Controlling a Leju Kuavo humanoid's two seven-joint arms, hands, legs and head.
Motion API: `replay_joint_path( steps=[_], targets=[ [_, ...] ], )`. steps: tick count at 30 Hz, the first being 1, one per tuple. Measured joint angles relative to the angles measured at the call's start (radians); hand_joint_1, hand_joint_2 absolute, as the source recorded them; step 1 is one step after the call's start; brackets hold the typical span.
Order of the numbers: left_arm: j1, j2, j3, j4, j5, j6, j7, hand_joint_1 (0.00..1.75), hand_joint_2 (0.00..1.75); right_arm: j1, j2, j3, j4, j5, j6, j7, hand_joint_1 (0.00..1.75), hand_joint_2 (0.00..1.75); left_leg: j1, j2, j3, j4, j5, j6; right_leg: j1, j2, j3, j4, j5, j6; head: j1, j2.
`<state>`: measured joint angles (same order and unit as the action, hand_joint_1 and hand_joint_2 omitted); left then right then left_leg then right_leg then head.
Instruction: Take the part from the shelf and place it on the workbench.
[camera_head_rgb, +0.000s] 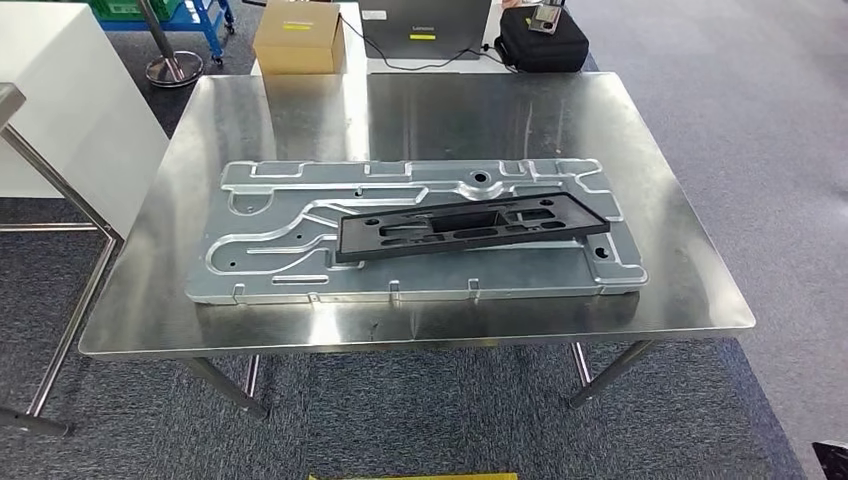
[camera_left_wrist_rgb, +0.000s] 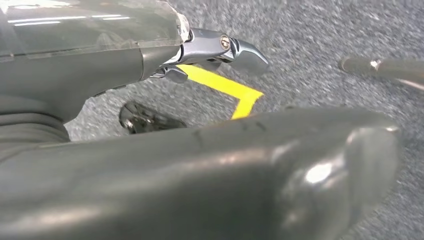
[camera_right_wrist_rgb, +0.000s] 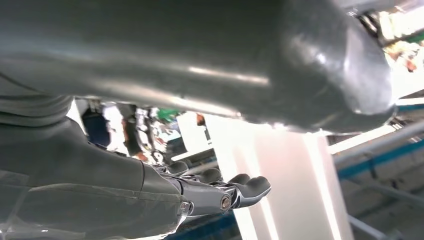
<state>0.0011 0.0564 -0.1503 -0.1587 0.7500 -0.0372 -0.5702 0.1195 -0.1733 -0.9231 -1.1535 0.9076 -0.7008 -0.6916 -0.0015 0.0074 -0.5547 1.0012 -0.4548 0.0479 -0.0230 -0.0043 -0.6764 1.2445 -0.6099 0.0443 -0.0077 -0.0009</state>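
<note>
1. The black part (camera_head_rgb: 470, 226) is seen lying flat on the grey metal plate (camera_head_rgb: 270, 240), which rests on the steel workbench (camera_head_rgb: 660, 180).
2. The left hand (camera_left_wrist_rgb: 220, 50) is shown over grey carpet, fingers extended, nothing held.
3. The right hand (camera_right_wrist_rgb: 225, 192) is shown empty, fingers loosely stretched out.
4. A cardboard box (camera_head_rgb: 298, 38) and black bag (camera_head_rgb: 542, 40) are spotted beyond the workbench.

We see our left hand (camera_left_wrist_rgb: 210, 55) and right hand (camera_right_wrist_rgb: 220, 192) empty, thumbs apart from loosely extended fingers.
</note>
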Motion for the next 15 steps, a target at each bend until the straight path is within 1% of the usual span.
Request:
replay_joint_path(
  steps=[1,2,3,4,5,6,7,8,9,10,11,12,13,14,15],
  targets=[
    [0.0,0.0,0.0,0.0,0.0,0.0,0.0,0.0,0.0,0.001,0.003,-0.004,0.008,0.002,0.0,0.0,0.0,0.0,-0.002,0.001,-0.011,0.002,0.007,0.0,0.0,0.0,-0.004,0.04,-0.014,0.002,0.0,0.0],
    [-0.001,0.0,0.0,0.0,0.0,0.0,0.0,0.0,0.0,0.001,0.006,-0.008,0.016,0.009,0.002,0.0,0.0,0.0,-0.003,0.002,-0.024,0.004,0.014,-0.001,0.0,0.0,0.01,0.047,-0.006,0.002,0.0,0.0],
    [-0.001,-0.001,0.001,0.0,0.001,0.001,-0.001,0.0,0.0,-0.001,0.008,-0.014,0.027,0.024,0.006,0.0,0.0,0.0,-0.004,0.002,-0.036,0.007,0.021,-0.003,0.0,0.0,0.041,0.018,0.017,0.0,0.0,0.0],
    [-0.002,-0.002,0.002,0.0,0.002,0.002,-0.003,0.0,0.0,-0.007,0.01,-0.022,0.047,0.048,0.011,0.0,0.0,0.0,-0.005,0.002,-0.047,0.011,0.028,-0.006,0.0,0.0,0.09,-0.042,0.044,-0.002,0.0,0.0],
    [-0.003,-0.003,0.003,0.0,0.004,0.003,-0.006,0.0,0.0,-0.017,0.011,-0.035,0.077,0.079,0.018,0.0,0.0,0.0,-0.005,0.002,-0.056,0.014,0.035,-0.01,0.001,0.0,0.145,-0.119,0.058,-0.006,0.0,0.0],
    [-0.004,-0.006,0.004,0.0,0.005,0.005,-0.009,0.0,0.0,-0.03,0.012,-0.051,0.115,0.11,0.023,0.0,0.0,0.0,-0.006,0.002,-0.062,0.017,0.041,-0.014,0.004,0.001,0.19,-0.186,0.064,-0.011,-0.001,0.0],
    [-0.005,-0.008,0.006,0.0,0.007,0.007,-0.011,0.0,0.0,-0.044,0.014,-0.072,0.165,0.141,0.029,0.001,0.0,0.0,-0.005,0.002,-0.064,0.016,0.048,-0.019,0.008,0.002,0.22,-0.233,0.064,-0.016,-0.002,0.0],
    [-0.005,-0.011,0.007,0.0,0.008,0.01,-0.013,0.0,0.0,-0.057,0.016,-0.097,0.229,0.17,0.04,0.009,0.0,0.0,-0.003,0.001,-0.064,0.014,0.057,-0.025,0.013,0.003,0.23,-0.257,0.062,-0.022,-0.002,0.0],
    [-0.003,-0.015,0.009,0.0,0.009,0.012,-0.012,0.0,0.0,-0.07,0.021,-0.122,0.301,0.196,0.058,0.028,0.0,0.0,-0.002,0.0,-0.065,0.009,0.067,-0.032,0.016,0.004,0.228,-0.264,0.071,-0.029,-0.002,0.0],
    [-0.002,-0.016,0.01,0.0,0.01,0.013,-0.011,0.0,0.0,-0.082,0.028,-0.145,0.379,0.22,0.083,0.057,0.0,0.0,0.001,-0.001,-0.068,0.008,0.07,-0.039,0.017,0.004,0.221,-0.268,0.082,-0.037,-0.001,0.0],
    [-0.001,-0.018,0.011,0.001,0.009,0.014,-0.009,0.0,0.0,-0.094,0.036,-0.163,0.452,0.245,0.114,0.095,0.0,0.0,0.003,-0.002,-0.075,0.015,0.057,-0.045,0.017,0.004,0.212,-0.273,0.093,-0.046,0.001,0.0],
    [0.002,-0.02,0.012,0.001,0.008,0.014,-0.006,0.0,0.0,-0.102,0.047,-0.172,0.517,0.269,0.148,0.141,0.0,0.0,0.004,-0.004,-0.085,0.039,0.023,-0.05,0.015,0.003,0.201,-0.276,0.106,-0.055,0.001,0.0],
    [0.003,-0.022,0.012,0.001,0.006,0.014,-0.004,0.0,0.0,-0.107,0.061,-0.175,0.574,0.292,0.185,0.187,0.0,0.0,0.006,-0.004,-0.097,0.084,-0.03,-0.052,0.015,0.002,0.188,-0.277,0.118,-0.061,0.0,0.0],
    [0.004,-0.024,0.013,0.001,0.004,0.014,-0.002,0.0,0.0,-0.11,0.077,-0.177,0.625,0.317,0.226,0.234,0.0,0.0,0.006,-0.005,-0.111,0.143,-0.086,-0.055,0.016,0.002,0.174,-0.276,0.128,-0.066,0.0,0.0],
    [0.005,-0.025,0.013,0.001,0.001,0.014,0.0,0.0,0.0,-0.113,0.093,-0.177,0.673,0.341,0.273,0.283,0.0,0.0,0.007,-0.005,-0.121,0.207,-0.128,-0.057,0.017,0.002,0.159,-0.273,0.139,-0.068,-0.002,0.0]
  ],
)
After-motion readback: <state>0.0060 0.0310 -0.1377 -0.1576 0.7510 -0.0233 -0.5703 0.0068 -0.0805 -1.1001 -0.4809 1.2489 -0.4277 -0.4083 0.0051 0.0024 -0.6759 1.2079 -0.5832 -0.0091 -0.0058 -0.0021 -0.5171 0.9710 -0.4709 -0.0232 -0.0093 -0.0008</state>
